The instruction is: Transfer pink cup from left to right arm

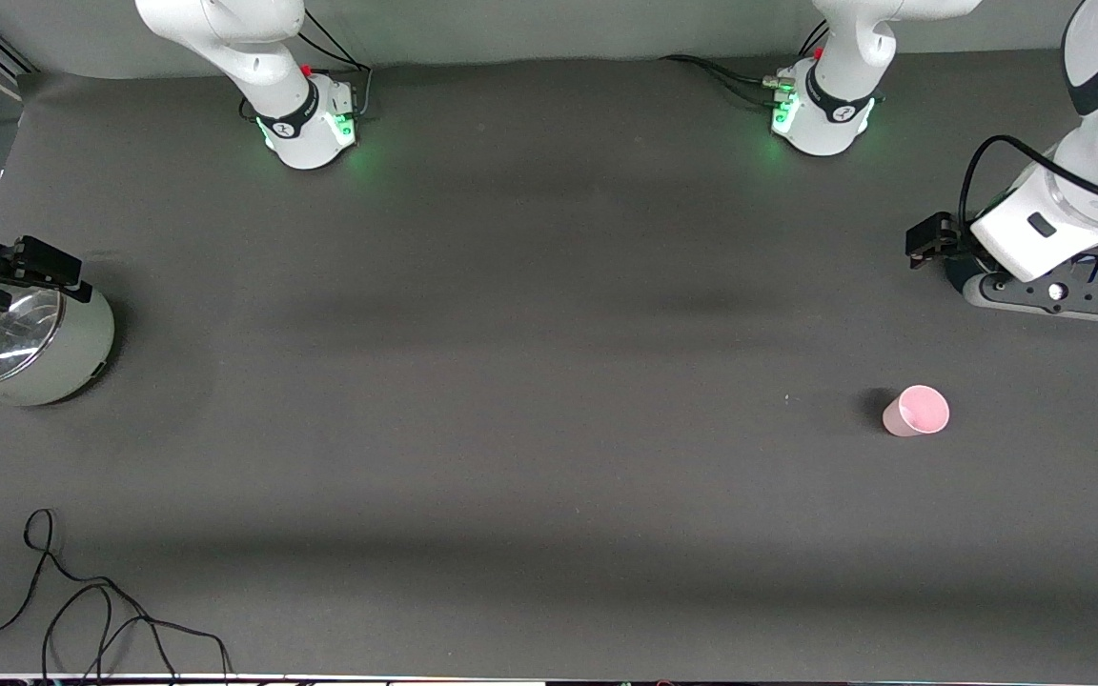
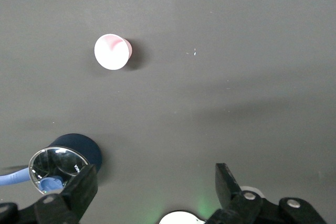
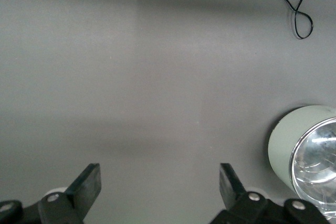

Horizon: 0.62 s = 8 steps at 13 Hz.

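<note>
Front view shows the pink cup (image 1: 916, 412) upright on the worktop (image 1: 549, 381), pale, tapered, handleless. Left claw (image 2: 155, 187) and right claw (image 3: 160, 184) hover released, grasping nothing.

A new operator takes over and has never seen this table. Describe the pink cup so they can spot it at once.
Start at the dark grey table and go to the left arm's end. There the small pale-pink tapered plastic cup stands upright and alone, nearer to the front camera than the left arm's open claw. It is the only pink thing, far smaller than the pale-green glass-lidded pot at the right arm's end.
</note>
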Tool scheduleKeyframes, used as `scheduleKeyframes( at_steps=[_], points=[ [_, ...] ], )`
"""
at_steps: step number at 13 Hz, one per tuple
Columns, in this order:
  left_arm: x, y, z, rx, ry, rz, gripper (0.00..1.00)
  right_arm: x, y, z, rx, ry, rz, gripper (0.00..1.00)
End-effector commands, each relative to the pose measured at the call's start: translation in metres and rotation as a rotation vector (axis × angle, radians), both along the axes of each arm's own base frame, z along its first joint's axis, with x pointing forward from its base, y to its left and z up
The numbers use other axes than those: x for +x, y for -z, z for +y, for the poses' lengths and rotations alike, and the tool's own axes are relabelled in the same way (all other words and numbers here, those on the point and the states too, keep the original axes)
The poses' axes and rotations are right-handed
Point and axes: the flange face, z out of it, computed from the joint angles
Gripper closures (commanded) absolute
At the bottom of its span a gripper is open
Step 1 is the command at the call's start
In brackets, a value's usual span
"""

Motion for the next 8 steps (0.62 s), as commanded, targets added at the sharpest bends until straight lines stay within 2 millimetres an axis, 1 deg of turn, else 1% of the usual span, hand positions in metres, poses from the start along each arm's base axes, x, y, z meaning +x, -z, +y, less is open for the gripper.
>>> scheduleKeyframes(
  at_steps=[1, 8],
  points=[
    [0.0014, -0.003, 0.0, -0.01, -0.006, 0.004, 0.0, -0.002, -0.0073, -0.0024, -0.018, -0.016, -0.01, 0.0],
    [0.0007, -0.0026, -0.0008, -0.009, -0.005, 0.009, 0.0, 0.0009, -0.0051, -0.0015, -0.017, -0.015, -0.007, 0.0]
  ],
)
